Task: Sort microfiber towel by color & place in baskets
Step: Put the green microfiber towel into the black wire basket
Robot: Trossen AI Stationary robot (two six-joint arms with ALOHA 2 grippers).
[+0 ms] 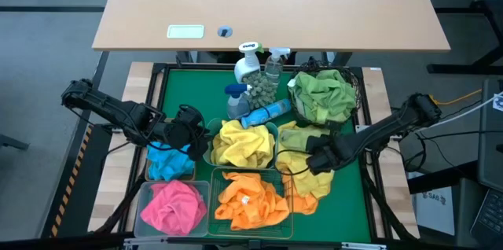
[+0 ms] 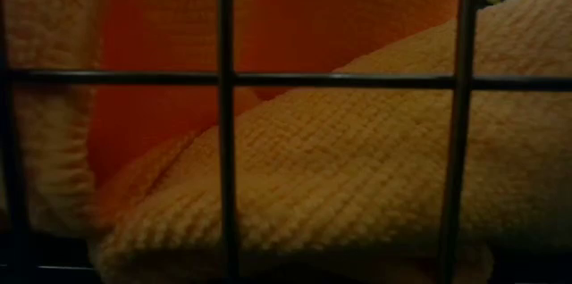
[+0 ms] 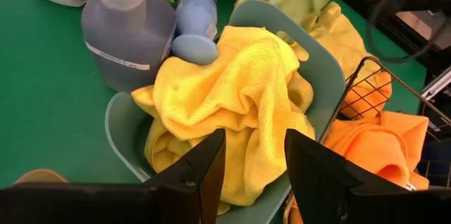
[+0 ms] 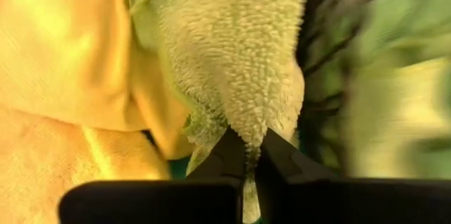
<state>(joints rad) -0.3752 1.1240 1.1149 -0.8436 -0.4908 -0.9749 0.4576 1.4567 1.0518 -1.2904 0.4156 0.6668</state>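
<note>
The right gripper [image 4: 248, 155] had pinched a fold of the soft, light green towel [image 4: 239, 62] lying on the loose yellow heap [image 1: 302, 163] beside the black wire-mesh basket [image 1: 357, 85]; the left gripper [image 3: 254, 175] hovered spread over the teal tub [image 3: 320, 76].

Right gripper [image 4: 248, 155] pinches lime-green towel [image 4: 239, 62], prob. beside black mesh basket [image 1: 355, 85].

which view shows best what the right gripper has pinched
The right wrist view: the right gripper is shut on a fold of light green towel, seen close up. The high view shows that gripper only small among the yellow towels. The low and left wrist views miss it.
</note>
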